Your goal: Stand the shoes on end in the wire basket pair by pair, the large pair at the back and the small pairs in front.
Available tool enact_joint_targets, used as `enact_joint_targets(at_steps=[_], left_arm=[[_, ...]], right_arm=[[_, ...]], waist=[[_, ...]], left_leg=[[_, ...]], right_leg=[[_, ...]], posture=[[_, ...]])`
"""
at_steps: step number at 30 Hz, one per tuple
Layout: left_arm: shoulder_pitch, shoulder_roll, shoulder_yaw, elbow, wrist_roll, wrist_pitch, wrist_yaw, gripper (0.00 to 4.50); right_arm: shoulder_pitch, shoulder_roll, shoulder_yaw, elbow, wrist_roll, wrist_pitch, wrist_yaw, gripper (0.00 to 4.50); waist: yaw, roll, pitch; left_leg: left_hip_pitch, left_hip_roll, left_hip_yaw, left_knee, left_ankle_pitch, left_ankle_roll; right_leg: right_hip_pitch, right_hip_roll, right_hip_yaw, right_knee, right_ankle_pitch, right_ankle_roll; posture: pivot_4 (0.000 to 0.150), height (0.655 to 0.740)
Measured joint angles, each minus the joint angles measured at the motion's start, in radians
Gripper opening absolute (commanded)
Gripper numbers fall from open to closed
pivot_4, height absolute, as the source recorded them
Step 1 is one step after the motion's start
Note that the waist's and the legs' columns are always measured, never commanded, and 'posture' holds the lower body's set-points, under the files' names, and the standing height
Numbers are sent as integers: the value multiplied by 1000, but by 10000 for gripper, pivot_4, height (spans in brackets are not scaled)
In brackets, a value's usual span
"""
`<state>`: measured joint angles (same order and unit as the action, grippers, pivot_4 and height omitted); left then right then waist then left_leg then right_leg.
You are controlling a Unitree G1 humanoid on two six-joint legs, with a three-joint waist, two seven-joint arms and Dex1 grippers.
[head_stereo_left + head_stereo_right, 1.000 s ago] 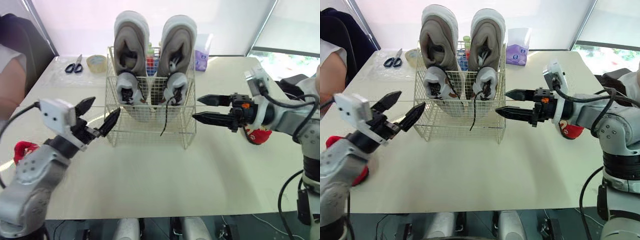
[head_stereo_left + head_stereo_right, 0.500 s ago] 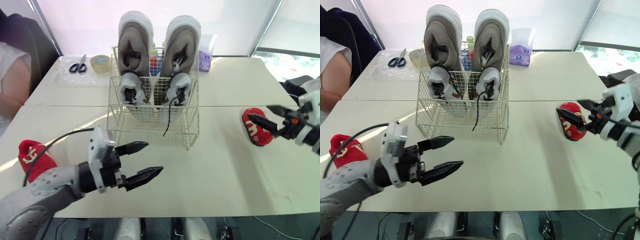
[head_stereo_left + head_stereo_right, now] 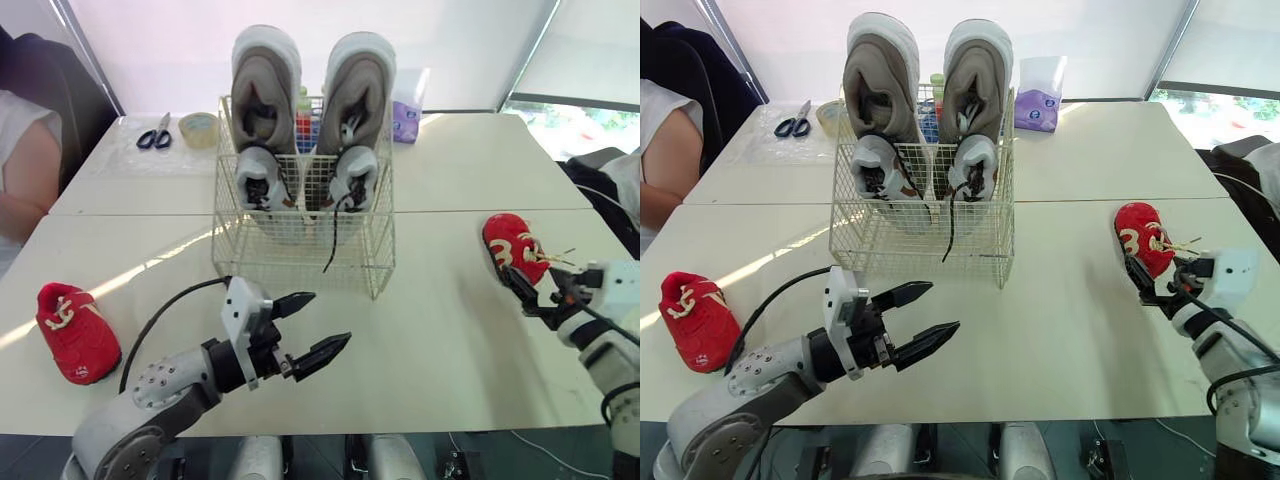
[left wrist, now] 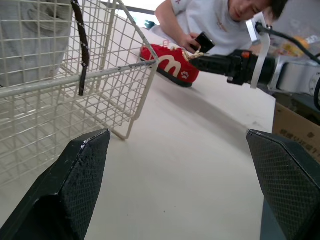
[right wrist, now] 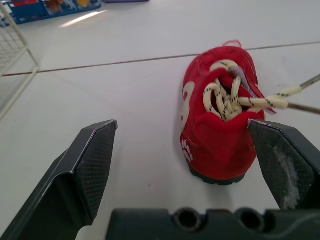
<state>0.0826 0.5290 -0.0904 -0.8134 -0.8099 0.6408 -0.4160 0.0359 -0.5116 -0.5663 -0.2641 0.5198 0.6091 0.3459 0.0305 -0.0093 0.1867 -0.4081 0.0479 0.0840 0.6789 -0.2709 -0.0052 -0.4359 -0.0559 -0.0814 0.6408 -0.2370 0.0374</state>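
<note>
We had the right claw [image 5: 181, 129] lined up on the red shoe [image 5: 220, 135], nothing gripped yet

The right claw was spread wide, with the red shoe lying on the table [image 3: 1070, 340] just ahead of it, laces [image 5: 235, 100] trailing loose. We'd guess it's light and squashy, so pinch across the sides, not the laces. The left claw [image 3: 942, 307] was wide open too, the wire basket [image 3: 920, 250] just ahead of it, the other red shoe [image 3: 695, 318] well off to its outer side.

A cream table [image 3: 460, 160] is lit from behind by a bright screened window [image 3: 160, 50]; greenery [image 3: 1225, 105] is seen at the right.
</note>
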Motion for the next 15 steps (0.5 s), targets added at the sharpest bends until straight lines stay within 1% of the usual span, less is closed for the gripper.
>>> enact_joint_targets(at_steps=[4,9,11,12,14,15], left_arm=[[0,4,2,18,23,-1,-17,44482],[1,5,8,22,46,-2,-17,44482],[1,6,12,22,45,-1,-16,44482],[3,6,17,22,43,0,-16,44867],[9,16,29,20,42,1,-16,45000],[15,22,36,18,41,2,-17,45000]], right_arm=[[-26,29,28,103,-42,-71,-12,45000],[-122,50,56,298,-89,-181,-27,45000],[-175,52,72,405,-116,-242,-27,45000],[-206,53,81,468,-129,-275,-27,42564],[-239,56,90,532,-148,-327,-22,36462],[-254,56,93,566,-156,-355,-17,30987]], waist=[[-2,0,0],[-18,0,0],[-22,0,0],[-23,0,0],[-23,0,0],[-24,0,0]], left_leg=[[0,0,0,0,0,0],[0,0,0,0,0,0],[0,0,0,0,0,0],[0,0,0,0,0,0],[0,0,0,0,0,0],[0,0,0,0,0,0]], right_leg=[[0,0,0,0,0,0],[0,0,0,0,0,0],[0,0,0,0,0,0],[0,1,0,0,0,0],[0,1,0,0,0,0],[0,1,0,0,0,0]], posture=[[1500,7400],[1500,7400],[1500,7400],[1500,7400],[1500,7400],[1500,7400]])
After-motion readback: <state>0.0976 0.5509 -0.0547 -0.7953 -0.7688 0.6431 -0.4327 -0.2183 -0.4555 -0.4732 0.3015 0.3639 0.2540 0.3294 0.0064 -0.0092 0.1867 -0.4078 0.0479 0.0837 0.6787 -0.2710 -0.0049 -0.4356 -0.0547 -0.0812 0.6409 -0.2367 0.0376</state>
